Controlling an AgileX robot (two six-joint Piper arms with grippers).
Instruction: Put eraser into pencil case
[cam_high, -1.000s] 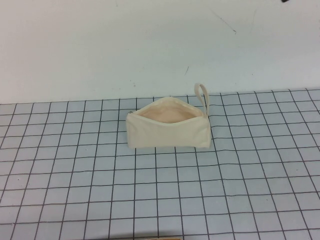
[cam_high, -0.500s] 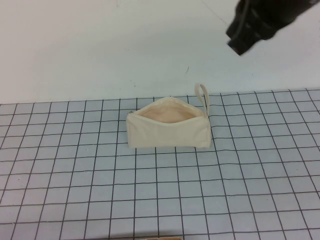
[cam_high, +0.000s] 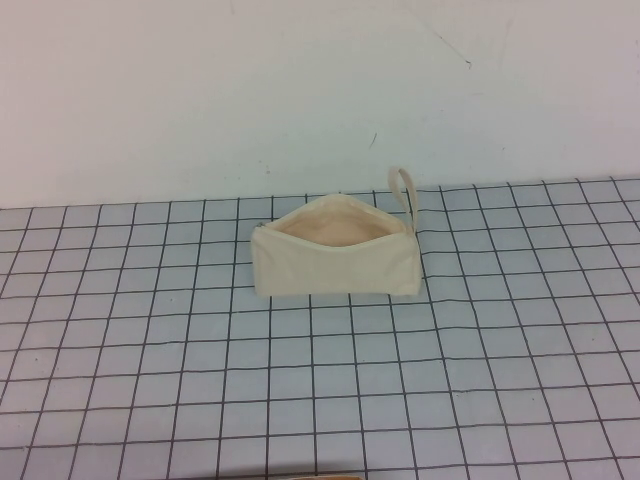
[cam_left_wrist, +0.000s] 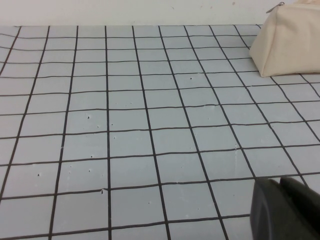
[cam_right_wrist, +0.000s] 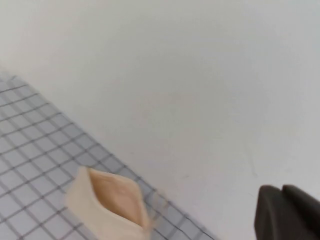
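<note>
- High view: the cream-beige fabric pencil case (cam_high: 337, 258) stands open in the middle of the grey gridded mat (cam_high: 150, 380). No arm shows here, and I cannot identify the eraser.
- Left wrist view: the left gripper (cam_left_wrist: 287, 209) waits low over the mat, left of the case, clenched.
- Right wrist view: the right gripper (cam_right_wrist: 287, 212) is high above the case; it is clenched. First find the eraser.

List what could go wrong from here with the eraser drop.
1. No eraser clearly in view; only a tan sliver at the high view's bottom edge.
2. The pencil case mouth is a wide gap in soft fabric: a drop may miss or a nudge tip it.
Left end effector sits low over the mat beside it, right end effector high above.
</note>
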